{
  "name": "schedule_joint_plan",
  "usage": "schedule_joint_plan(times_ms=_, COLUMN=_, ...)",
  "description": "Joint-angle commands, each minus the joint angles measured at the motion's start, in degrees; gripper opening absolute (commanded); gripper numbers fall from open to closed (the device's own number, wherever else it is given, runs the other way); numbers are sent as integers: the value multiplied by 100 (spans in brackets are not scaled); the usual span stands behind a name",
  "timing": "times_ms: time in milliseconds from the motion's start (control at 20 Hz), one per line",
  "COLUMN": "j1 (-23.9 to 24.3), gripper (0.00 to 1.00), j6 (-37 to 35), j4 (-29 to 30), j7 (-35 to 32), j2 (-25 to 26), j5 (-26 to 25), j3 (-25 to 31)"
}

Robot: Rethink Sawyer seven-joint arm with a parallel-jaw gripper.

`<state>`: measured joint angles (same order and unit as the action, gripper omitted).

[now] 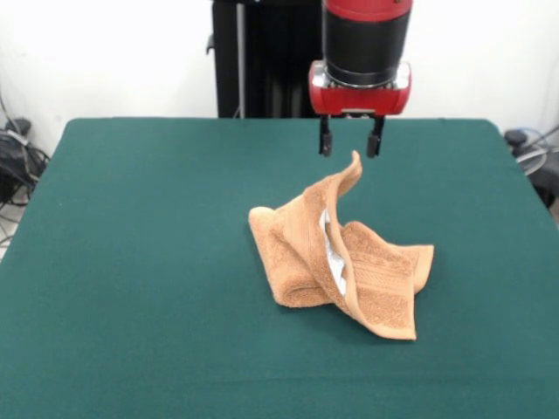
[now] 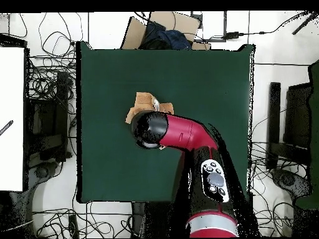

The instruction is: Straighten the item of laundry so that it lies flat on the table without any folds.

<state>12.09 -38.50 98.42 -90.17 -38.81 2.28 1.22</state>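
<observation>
From the front we see the towel [image 1: 345, 266] crumpled near the middle of the table [image 1: 131, 262], a little right of centre. It is far from flat: a rolled fold lies at its left, a flatter flap with a woven band spreads to the near right, and one corner stands up in a peak. A bit of white (probably the label) shows in the crease between the folds.

The gripper [image 1: 350, 140] hangs just above and behind that raised corner, its two dark fingers [image 1: 325, 138] apart with nothing between them. We cannot tell whether the right finger brushes the tip of the peak.

The overhead view hides most of this. There the red arm [image 2: 187, 140] reaches from the bottom edge over the table [image 2: 205, 81], and its black wrist covers the gripper and most of the towel [image 2: 144, 101]; only a crumpled edge shows beyond it. That view does show cables on the floor around the table.
</observation>
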Motion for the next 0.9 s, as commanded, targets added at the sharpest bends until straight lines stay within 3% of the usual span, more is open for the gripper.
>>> schedule_joint_plan(times_ms=50, j1=109, gripper=100, j6=-69, j4=207, j7=-547, j2=218, j5=190, j3=587)
schedule_joint_plan(times_ms=150, j1=43, gripper=100, j6=-30, j4=158, j7=-597, j2=166, j5=120, j3=507)
schedule_joint_plan(times_ms=300, j1=-294, gripper=100, j6=-628, j4=-308, j7=-653, j2=168, j5=-251, j3=113)
schedule_joint_plan(times_ms=900, j1=-411, gripper=100, j6=-605, j4=-361, j7=-613, j2=114, j5=-238, j3=2)
